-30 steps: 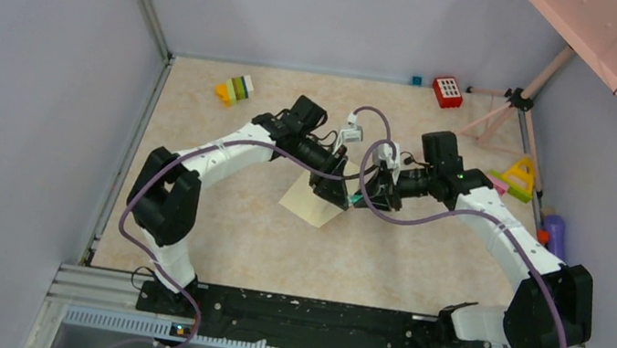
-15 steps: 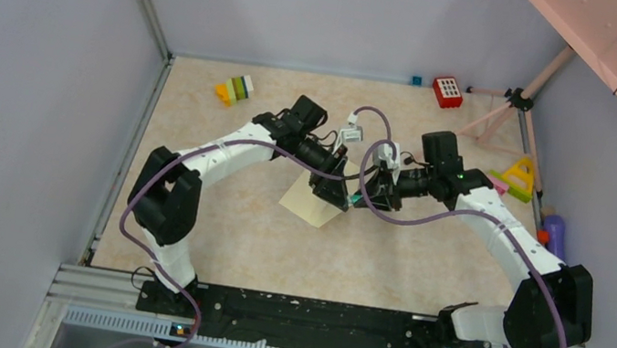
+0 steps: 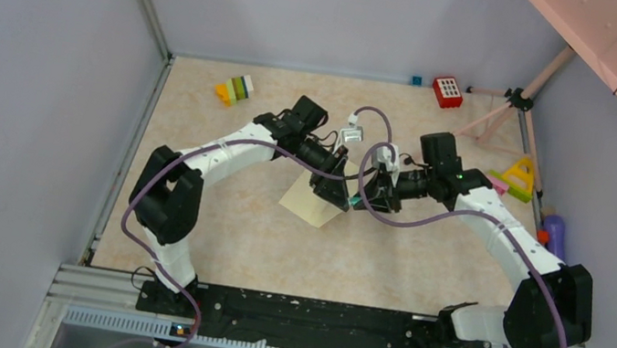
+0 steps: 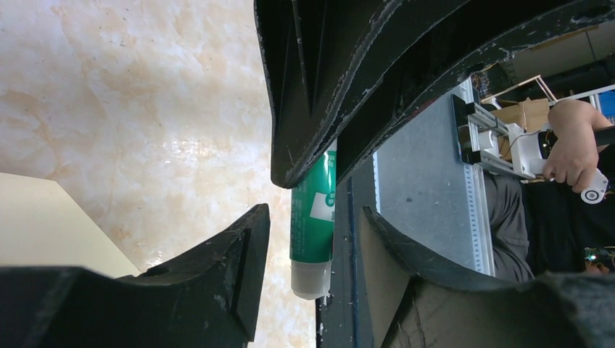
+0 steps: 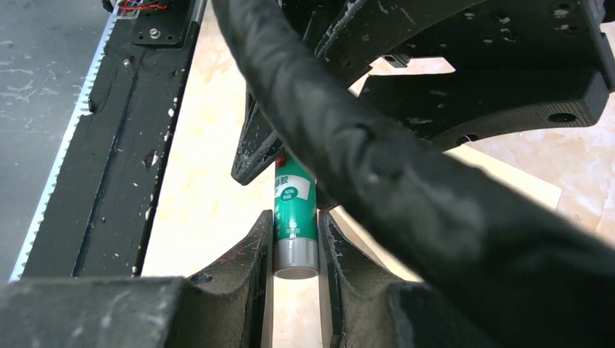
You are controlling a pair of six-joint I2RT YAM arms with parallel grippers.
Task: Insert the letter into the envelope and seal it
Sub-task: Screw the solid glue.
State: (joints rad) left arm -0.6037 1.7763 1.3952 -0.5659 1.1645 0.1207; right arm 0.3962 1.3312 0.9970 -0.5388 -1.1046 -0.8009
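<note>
1. Right pincer (image 5: pixel 294 221) is clamped on the near end of a green glue stick (image 5: pixel 295 197); its own wrist view shows this grip.
2. Left pincer (image 4: pixel 313 214) stands partly open around the stick's pale end, a gap on each side, seen only from the left wrist.
3. From above, the 2 pincers meet over the envelope (image 3: pixel 308 203), which lies on the table (image 3: pixel 214 225).

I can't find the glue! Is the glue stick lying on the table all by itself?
No, the green glue stick is pinched between the two fingers of the right gripper in its wrist view.
</note>
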